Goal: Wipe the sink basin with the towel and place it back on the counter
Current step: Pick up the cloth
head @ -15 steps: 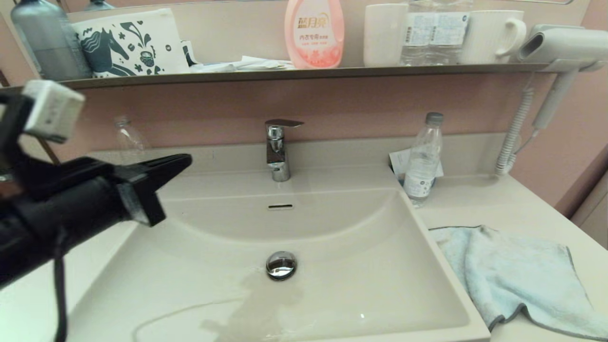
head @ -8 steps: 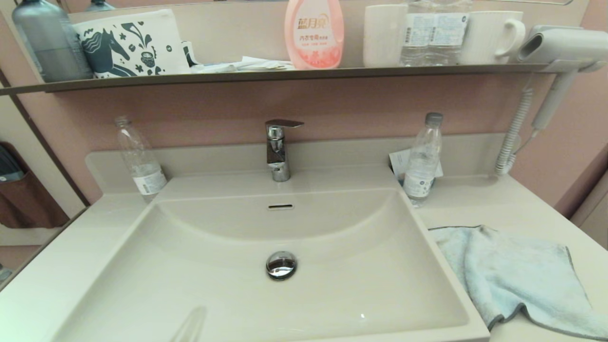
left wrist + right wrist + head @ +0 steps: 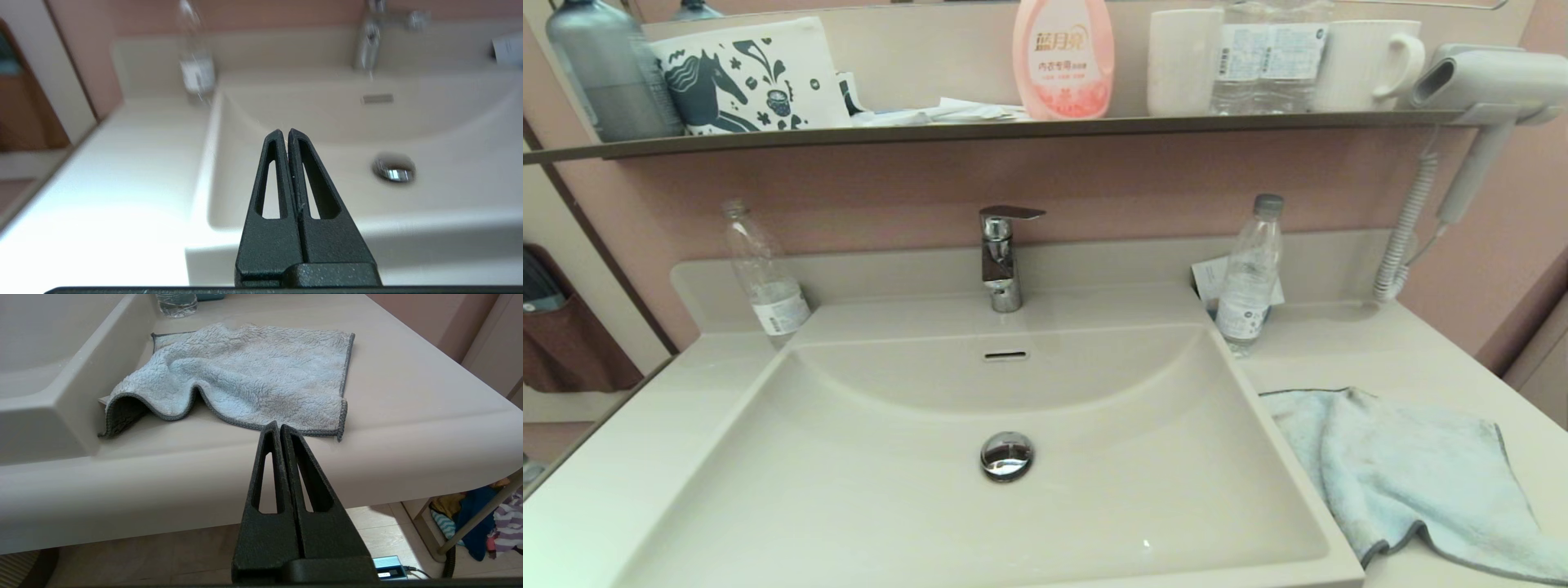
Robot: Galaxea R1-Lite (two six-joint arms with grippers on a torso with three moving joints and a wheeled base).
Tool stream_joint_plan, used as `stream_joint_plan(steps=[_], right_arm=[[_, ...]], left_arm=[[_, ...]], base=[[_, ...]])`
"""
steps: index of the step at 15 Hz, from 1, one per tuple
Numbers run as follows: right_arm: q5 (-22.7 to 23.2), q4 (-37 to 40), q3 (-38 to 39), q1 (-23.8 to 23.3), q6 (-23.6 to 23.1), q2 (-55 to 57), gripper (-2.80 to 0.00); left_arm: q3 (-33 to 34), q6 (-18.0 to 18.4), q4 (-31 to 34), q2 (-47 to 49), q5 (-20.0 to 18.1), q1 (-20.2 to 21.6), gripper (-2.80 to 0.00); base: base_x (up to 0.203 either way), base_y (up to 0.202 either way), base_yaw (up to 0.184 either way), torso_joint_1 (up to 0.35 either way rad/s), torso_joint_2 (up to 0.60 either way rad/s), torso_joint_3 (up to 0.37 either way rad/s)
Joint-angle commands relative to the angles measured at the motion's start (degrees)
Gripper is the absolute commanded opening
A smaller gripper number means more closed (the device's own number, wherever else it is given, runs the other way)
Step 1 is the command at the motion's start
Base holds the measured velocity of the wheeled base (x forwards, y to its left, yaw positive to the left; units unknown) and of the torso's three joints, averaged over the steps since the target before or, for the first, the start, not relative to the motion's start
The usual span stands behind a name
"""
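While the sink basin point(image 3: 890, 490) sat with nothing in it but its chrome drain plug point(image 3: 1006, 455), the towel point(image 3: 1413, 482) lay rumpled on the counter point(image 3: 1347, 351) just right of the basin, one corner touching the basin rim. Left gripper point(image 3: 287, 132) hung off the basin's front left, fingers pressed together, holding nothing. Right gripper point(image 3: 278, 424) sat low off the counter's front edge near the towel, fingers together, holding nothing.
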Motion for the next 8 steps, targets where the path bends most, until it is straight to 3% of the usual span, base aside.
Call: stream_joint_plan(steps=[1,4,8], right_arm=[[0.0,0.0,0.0,0.0,0.0,0.0,-2.80],[0.0,0.0,0.0,0.0,0.0,0.0,-2.80],[0.0,0.0,0.0,0.0,0.0,0.0,-2.80]], left_arm=[[2.8,0.0,0.8,-4.1,-0.5,0.0,-2.80],[8.9,0.4,0.8,-4.1,-2.4,0.0,-2.80],[9.4,0.3,0.7,-4.1,-2.6,0.0,-2.80]], base=[[0.000,0.000,0.000,0.000,0.00,0.000],[0.000,0.000,0.000,0.000,0.00,0.000],[0.000,0.000,0.000,0.000,0.00,0.000]])
